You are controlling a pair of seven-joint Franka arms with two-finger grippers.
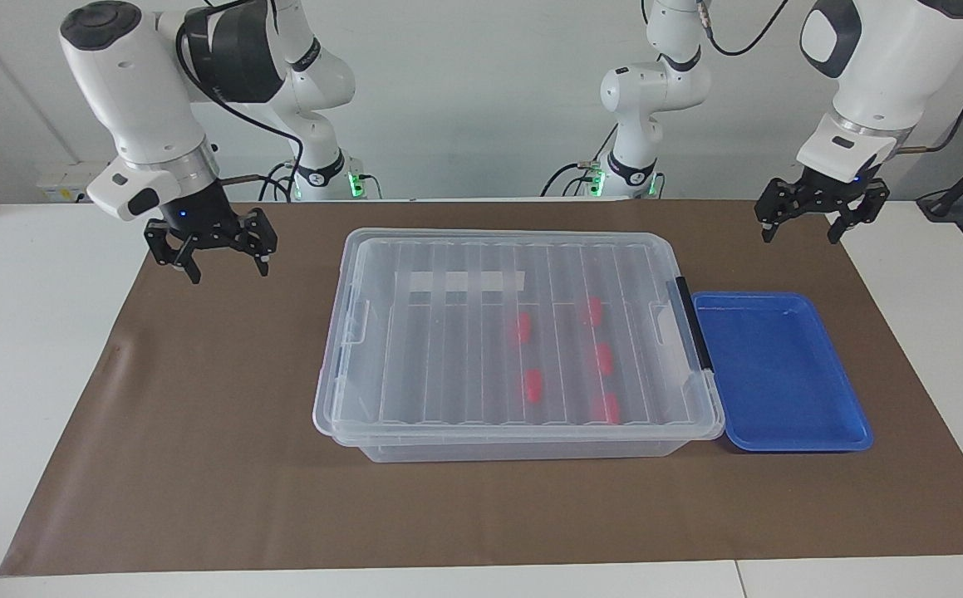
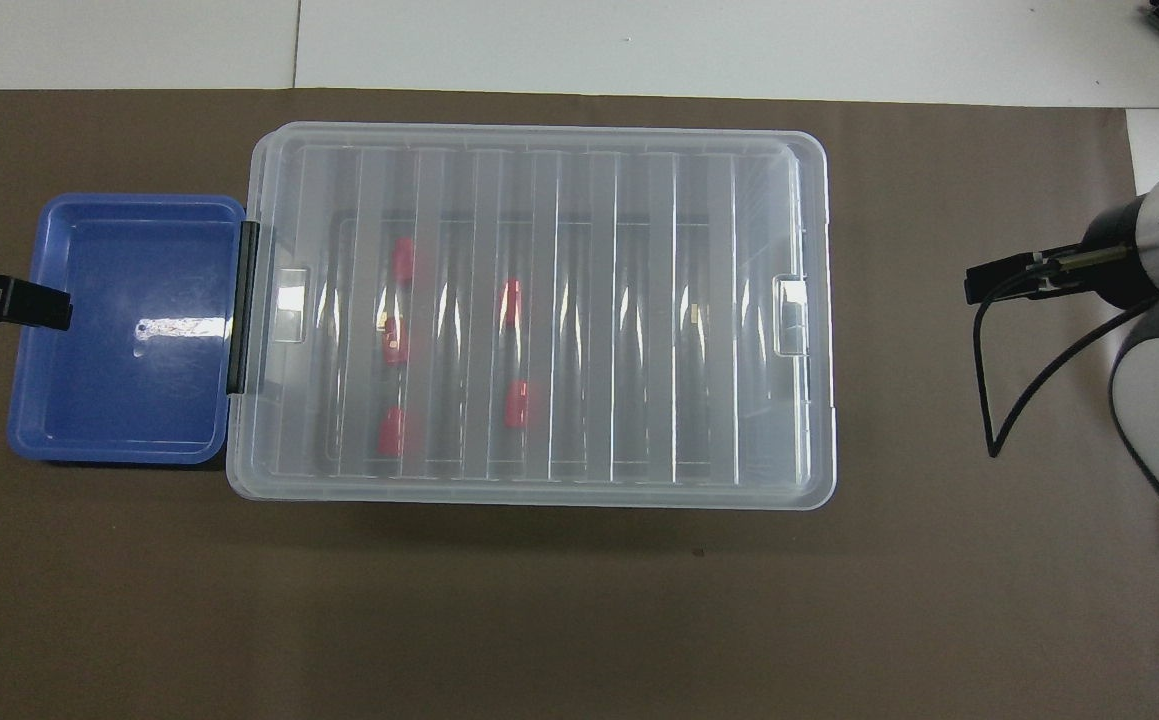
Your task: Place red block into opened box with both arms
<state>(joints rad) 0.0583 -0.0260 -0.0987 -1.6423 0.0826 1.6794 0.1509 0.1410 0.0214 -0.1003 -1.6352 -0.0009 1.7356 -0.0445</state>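
Lying inside the box under its closed ribbed lid: five red blocks, grouped toward the left arm's end. Blue tray touches the box at that same end, by the black latch. Brown mat beneath both. Right gripper raised over the mat at the right arm's end, fingers spread, empty. Left gripper raised over the mat near the tray, fingers spread, empty.

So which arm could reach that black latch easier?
Left, probably: the left gripper hangs open near the black latch; the right gripper hangs toward the right arm's end of the box.
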